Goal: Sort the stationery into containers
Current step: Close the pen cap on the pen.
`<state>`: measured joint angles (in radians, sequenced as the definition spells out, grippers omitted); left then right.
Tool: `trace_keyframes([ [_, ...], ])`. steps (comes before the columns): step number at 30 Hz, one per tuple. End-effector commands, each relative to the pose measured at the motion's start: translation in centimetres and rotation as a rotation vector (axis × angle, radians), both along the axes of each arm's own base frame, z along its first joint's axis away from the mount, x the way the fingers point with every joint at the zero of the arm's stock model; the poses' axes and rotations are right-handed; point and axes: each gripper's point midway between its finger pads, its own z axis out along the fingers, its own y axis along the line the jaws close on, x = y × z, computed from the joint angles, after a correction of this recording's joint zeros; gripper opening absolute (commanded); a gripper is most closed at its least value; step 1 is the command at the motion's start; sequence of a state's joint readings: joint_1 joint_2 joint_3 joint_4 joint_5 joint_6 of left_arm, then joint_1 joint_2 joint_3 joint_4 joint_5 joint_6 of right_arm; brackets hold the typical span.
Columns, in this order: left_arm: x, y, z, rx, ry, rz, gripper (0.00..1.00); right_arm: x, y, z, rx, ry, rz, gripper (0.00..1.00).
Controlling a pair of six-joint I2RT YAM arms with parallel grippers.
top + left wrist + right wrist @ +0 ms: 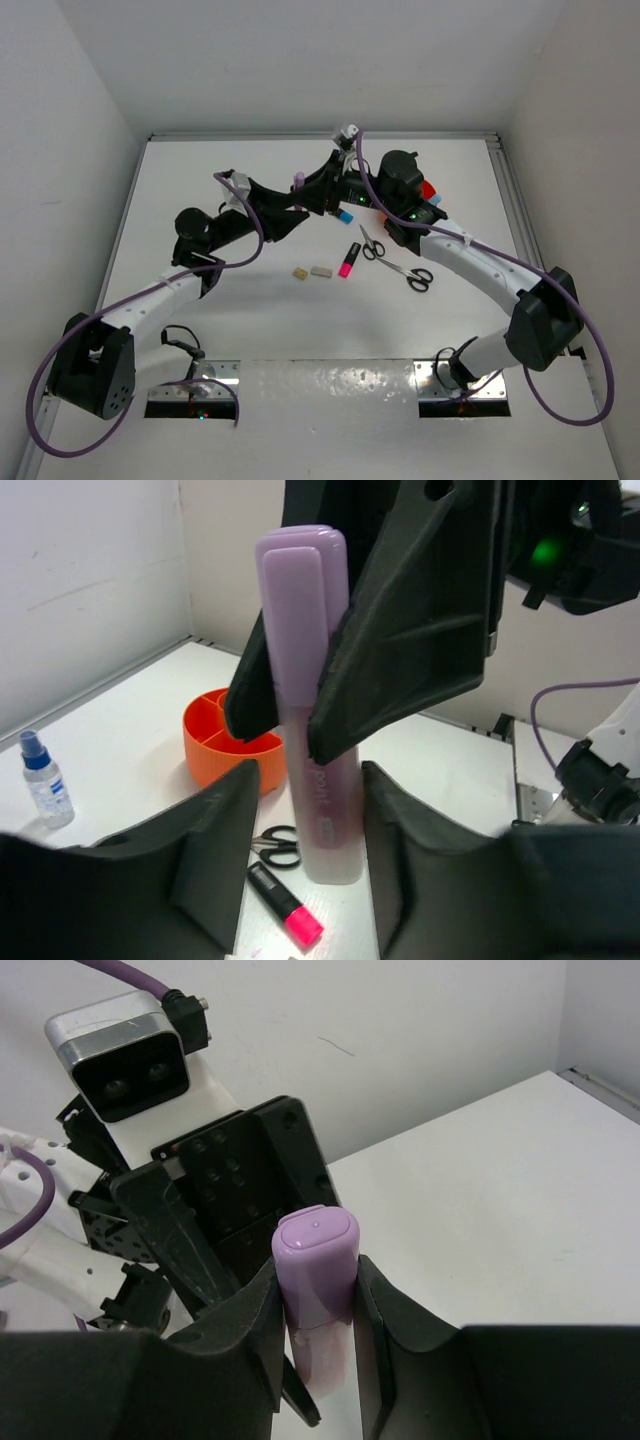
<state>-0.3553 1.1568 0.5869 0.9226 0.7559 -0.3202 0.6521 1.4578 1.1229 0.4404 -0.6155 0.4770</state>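
Pinching lilac marker aloft, right gripper

Two scissors, two markers, perhaps three erasers, tub, bottle.

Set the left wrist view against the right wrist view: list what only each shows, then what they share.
Left wrist only: the orange tub, the blue-capped bottle, the scissors and a pink-capped marker. Right wrist only: the silver camera on the left arm's wrist. Both: the lilac marker, clamped in the right hand.
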Motion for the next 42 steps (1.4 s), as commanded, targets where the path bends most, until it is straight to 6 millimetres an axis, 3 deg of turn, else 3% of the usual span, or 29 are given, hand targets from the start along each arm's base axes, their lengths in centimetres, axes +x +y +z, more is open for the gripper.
trace_keyframes([
  [1,0.0,-0.2,2.7,-0.048,-0.097,0.021,0.37,-0.4,0.3,1.2,0.036,-0.035,0.013,0.00],
  [2,0.1,-0.2,2.7,-0.048,-0.098,0.023,0.27,-0.4,0.3,1.2,0.038,-0.038,0.013,0.00],
  [7,-0.3,-0.3,2.4,-0.039,-0.091,0.004,0.02,-0.5,0.3,1.2,0.038,-0.038,0.011,0.00],
  [10,-0.4,-0.2,2.7,-0.056,-0.092,0.006,0.00,-0.5,0.4,0.8,0.023,-0.023,0.021,0.00],
  [11,-0.5,-0.2,2.8,-0.062,-0.092,0.007,0.00,-0.5,0.4,0.5,0.014,-0.020,0.022,0.19],
  [14,-0.9,0.0,3.0,-0.085,-0.087,-0.008,0.00,-0.8,0.3,0.5,-0.006,-0.027,0.045,0.62],
  [18,-1.6,-0.3,2.6,-0.074,-0.102,-0.043,0.00,-0.5,-0.3,1.6,-0.004,-0.037,0.034,0.74],
  [23,-1.9,-0.4,2.2,-0.055,-0.109,-0.057,0.00,-0.8,-0.4,2.1,-0.026,-0.039,0.054,0.76],
  [27,-2.1,-0.4,1.9,-0.053,-0.103,-0.062,0.00,-1.3,-0.5,5.2,-0.012,-0.095,0.072,0.80],
  [30,-2.3,-0.5,1.9,-0.050,-0.105,-0.069,0.00,-1.3,-0.7,6.1,-0.035,-0.124,0.066,0.82],
  [35,-2.5,-0.5,2.1,-0.053,-0.113,-0.075,0.00,-0.8,-0.8,6.4,-0.063,-0.146,0.048,0.69],
  [42,-3.0,-0.6,2.4,-0.061,-0.130,-0.084,0.00,-0.3,-0.4,5.3,-0.086,-0.110,0.049,0.63],
])
